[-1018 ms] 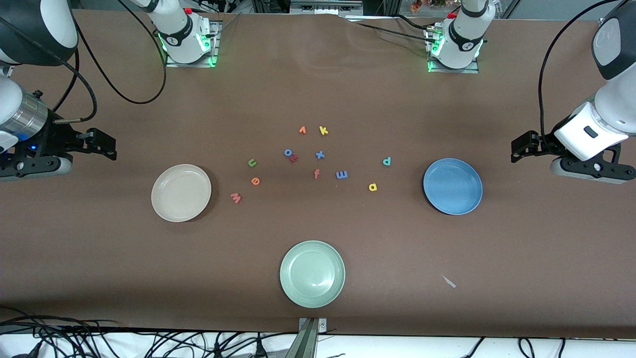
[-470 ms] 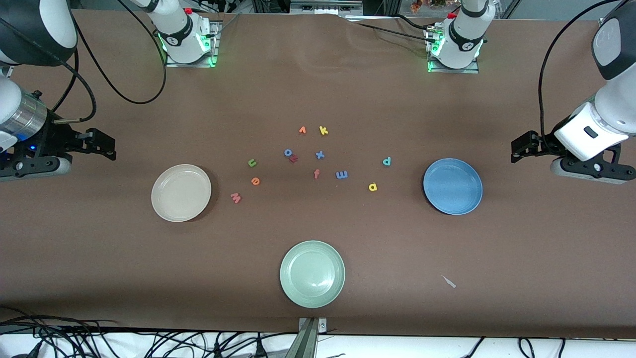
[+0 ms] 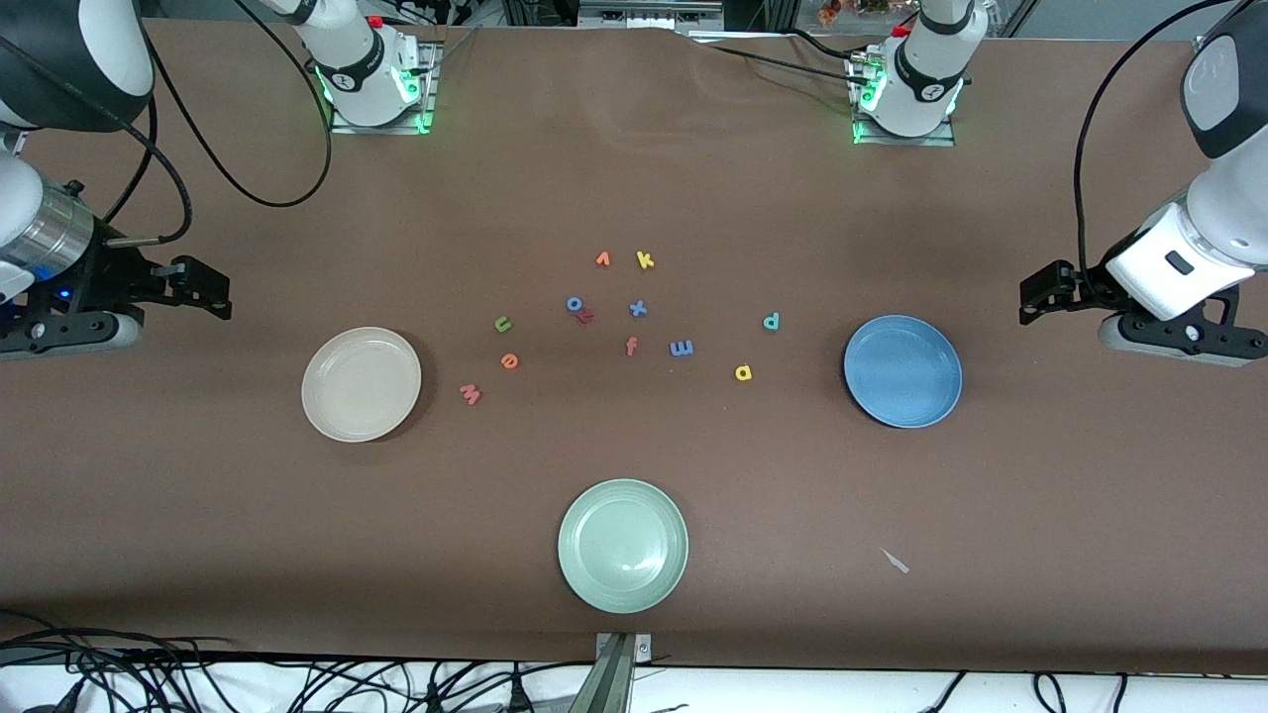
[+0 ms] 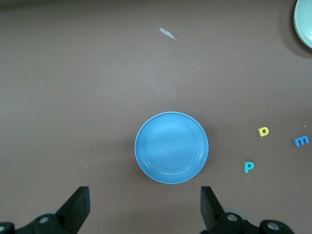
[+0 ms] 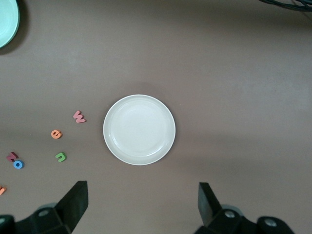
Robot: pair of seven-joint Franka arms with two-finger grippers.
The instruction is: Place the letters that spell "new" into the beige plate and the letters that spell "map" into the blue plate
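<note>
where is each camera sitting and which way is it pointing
Front view: high across the table, facing both bases; left gripper and right gripper wait open at the table's ends.
Left wrist view: looks down on the blue plate, open fingers showing.
Right wrist view: looks down on the beige plate, open fingers showing.
Shared: both wrist views catch the pale green plate.

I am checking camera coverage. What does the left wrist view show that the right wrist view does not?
Only the left wrist view: the blue plate, yellow a, blue m, teal p.
Only the right wrist view: the beige plate, pinkish-red w, orange e, green n.
Both: the pale green plate, cut off at a corner.
</note>
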